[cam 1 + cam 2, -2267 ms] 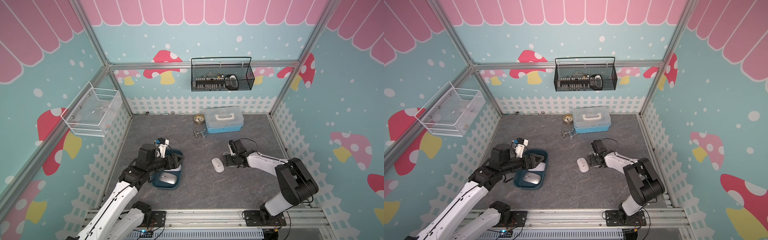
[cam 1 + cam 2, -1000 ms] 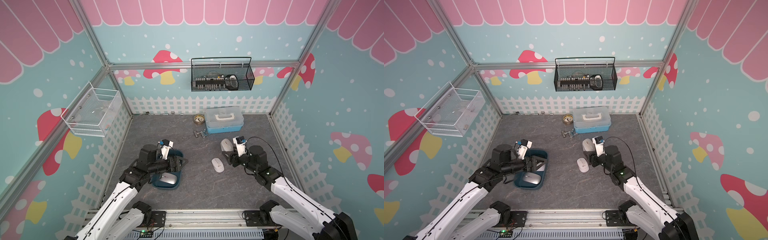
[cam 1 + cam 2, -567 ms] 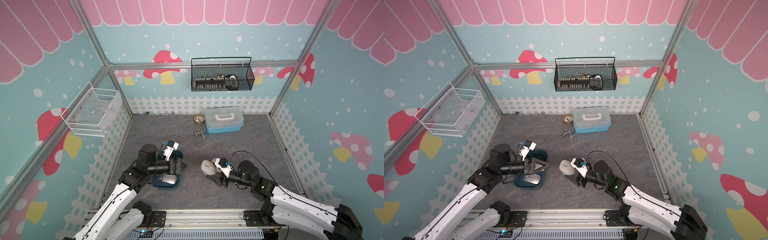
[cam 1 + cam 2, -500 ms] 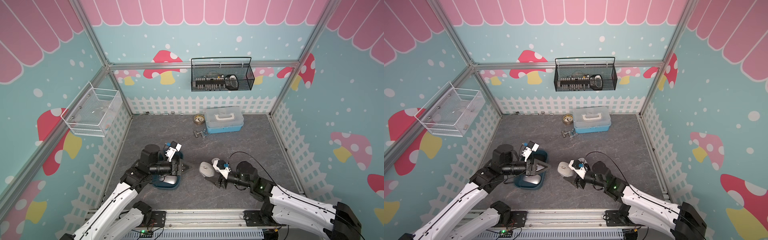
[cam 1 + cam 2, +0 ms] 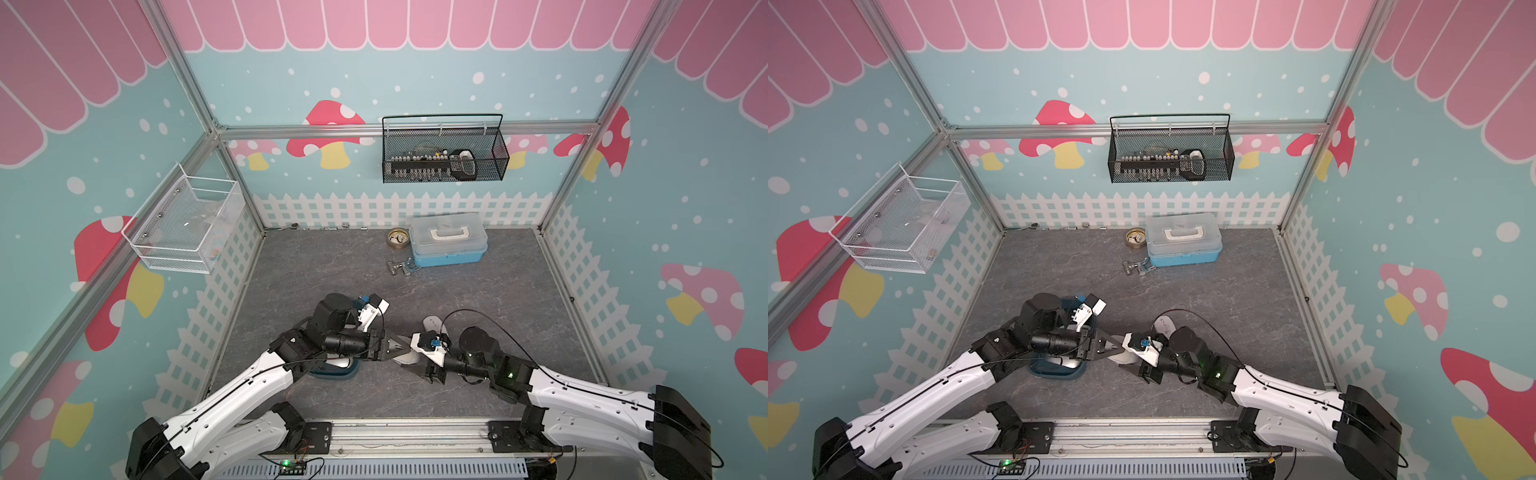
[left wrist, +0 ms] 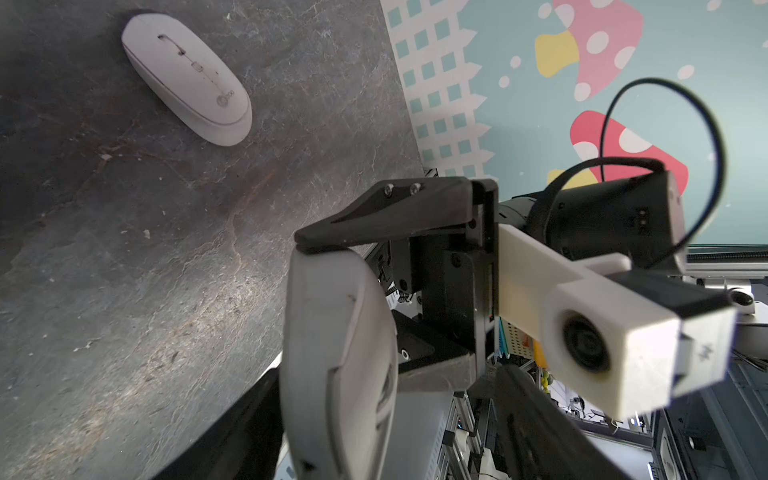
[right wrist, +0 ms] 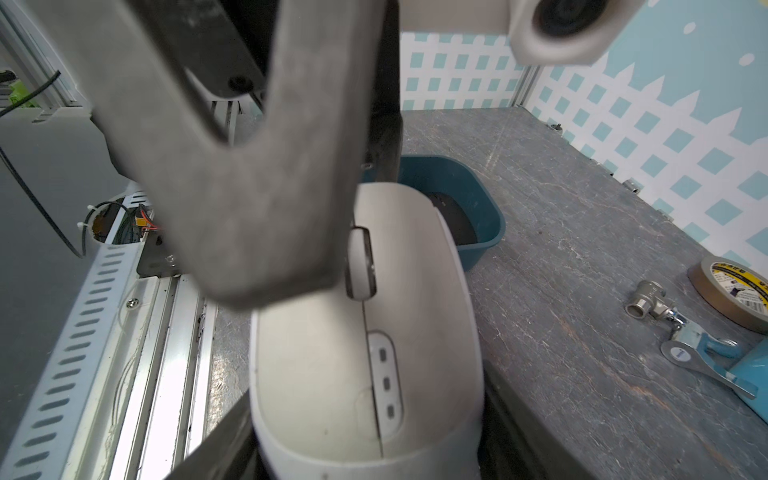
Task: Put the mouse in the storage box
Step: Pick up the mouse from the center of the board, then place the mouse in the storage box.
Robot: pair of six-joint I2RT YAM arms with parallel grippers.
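Both arms had swung inward over the past second. The right gripper (image 5: 409, 360), clamped on the grey mouse (image 7: 365, 353), had carried it low across the worktop (image 5: 332, 270) to the left gripper (image 5: 395, 345), just beside the storage box (image 7: 453, 183). The left jaws stood spread around the mouse's free end, apparently for a handover, since the box lay on that arm's side. A white mouse (image 6: 187, 79) remained on the worktop.
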